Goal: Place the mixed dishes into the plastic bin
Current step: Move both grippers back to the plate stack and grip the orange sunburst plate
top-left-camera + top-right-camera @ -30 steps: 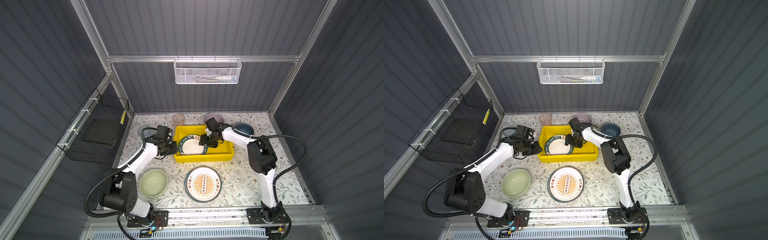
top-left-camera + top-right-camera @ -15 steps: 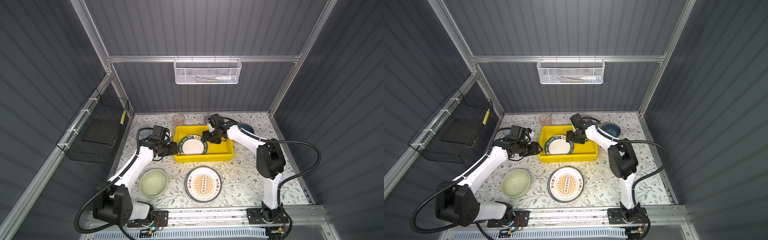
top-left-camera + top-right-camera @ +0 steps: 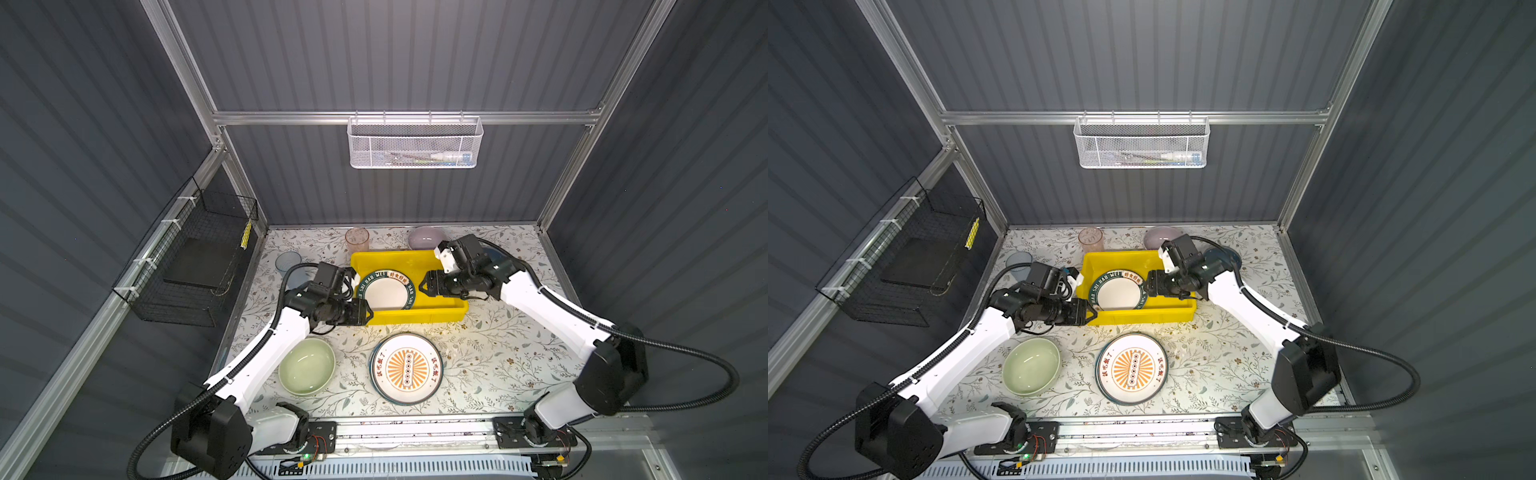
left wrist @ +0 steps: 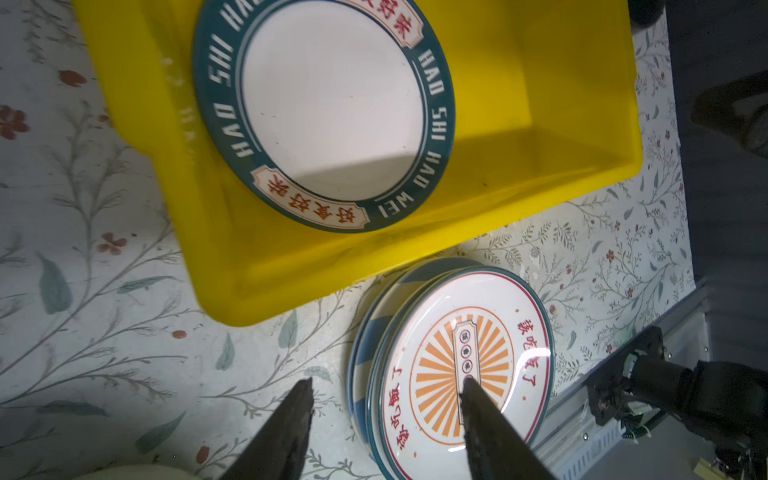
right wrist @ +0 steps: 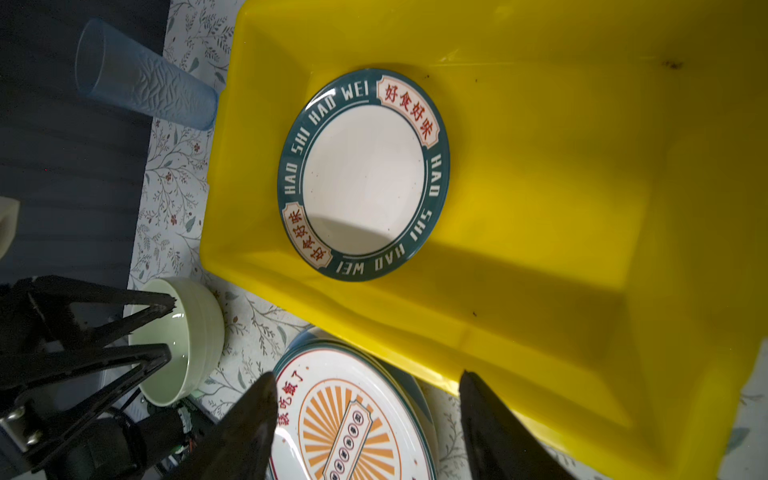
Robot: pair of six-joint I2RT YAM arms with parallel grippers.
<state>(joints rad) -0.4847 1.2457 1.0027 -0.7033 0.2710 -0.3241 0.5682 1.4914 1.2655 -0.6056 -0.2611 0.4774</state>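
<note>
One lettered plate (image 3: 386,289) is lying in the bin (image 3: 438,266); left gripper (image 4: 386,382) and right gripper (image 5: 369,376) are hanging open, empty; sunburst plate (image 3: 407,368) rim grasp likely next.

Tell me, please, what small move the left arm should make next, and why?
Probably lower the left gripper onto the rim of the orange plate and close. The green-rimmed plate lies in the yellow bin; this gripper and the right gripper are open and empty, and the left hangs near the orange plate.
</note>
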